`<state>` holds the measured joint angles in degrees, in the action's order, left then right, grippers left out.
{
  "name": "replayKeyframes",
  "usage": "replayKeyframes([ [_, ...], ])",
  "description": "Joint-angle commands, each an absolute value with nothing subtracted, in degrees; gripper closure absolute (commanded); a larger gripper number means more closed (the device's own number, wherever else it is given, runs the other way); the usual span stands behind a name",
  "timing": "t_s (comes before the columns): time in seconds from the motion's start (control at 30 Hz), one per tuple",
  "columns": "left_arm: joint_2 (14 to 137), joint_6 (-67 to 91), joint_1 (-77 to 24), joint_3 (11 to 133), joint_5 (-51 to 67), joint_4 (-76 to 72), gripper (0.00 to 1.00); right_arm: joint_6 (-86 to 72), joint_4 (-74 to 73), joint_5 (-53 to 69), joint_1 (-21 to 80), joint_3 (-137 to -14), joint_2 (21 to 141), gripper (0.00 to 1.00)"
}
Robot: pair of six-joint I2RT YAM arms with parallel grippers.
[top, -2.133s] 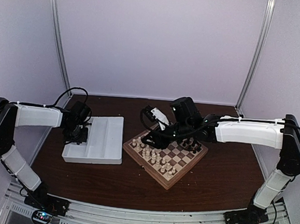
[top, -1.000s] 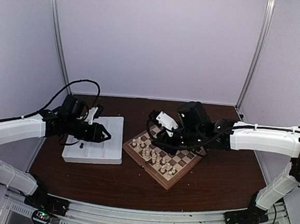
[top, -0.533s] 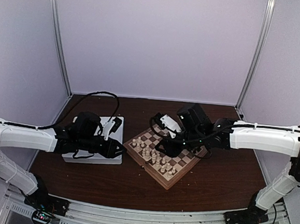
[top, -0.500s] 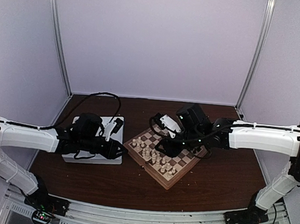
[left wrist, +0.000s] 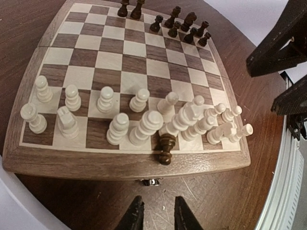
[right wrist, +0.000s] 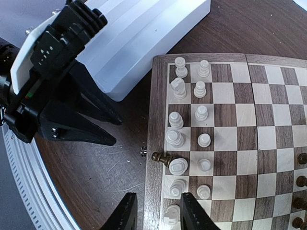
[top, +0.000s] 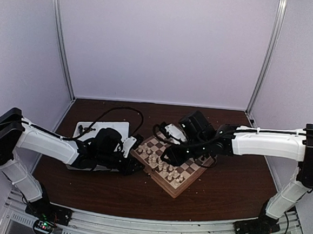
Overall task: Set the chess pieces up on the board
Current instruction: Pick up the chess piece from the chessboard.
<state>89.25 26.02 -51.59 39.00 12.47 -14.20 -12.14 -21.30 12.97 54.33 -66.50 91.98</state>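
- A dark chess piece [left wrist: 166, 149] lies toppled across the board [left wrist: 86, 166] rim, touching the cream pieces [left wrist: 144, 125]. Other dark pieces [left wrist: 182, 24] stand along the far side, and some lie in the white tray.
- It looks light, hard and liable to roll, so pinch the narrow stem.
- The left gripper [left wrist: 155, 218] hovers near it, parted and empty. The right gripper [right wrist: 158, 213] is likewise spread, holding nothing.

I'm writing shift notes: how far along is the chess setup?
Done: cream pieces fill two rows on one side of the board. Partly done: only a handful of dark chess pieces stand at the opposite side. In hand: nothing; left gripper and right gripper are open and empty. Remaining: one dark piece lies tipped on the rim beside the cream rows, and the dark side needs filling.
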Motion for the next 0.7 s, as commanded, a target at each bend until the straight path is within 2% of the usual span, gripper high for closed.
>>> replayKeyframes([
  [0.0, 91.8, 24.2, -52.2, 41.5, 13.0, -19.8, 0.79, -13.4, -21.4, 13.1, 54.2, -68.7, 93.6, 0.66],
  [0.67, 100.5, 22.3, -53.9, 45.6, 12.8, -22.4, 0.81, -13.7, -21.3, 12.5, 53.4, -70.0, 98.6, 0.72],
])
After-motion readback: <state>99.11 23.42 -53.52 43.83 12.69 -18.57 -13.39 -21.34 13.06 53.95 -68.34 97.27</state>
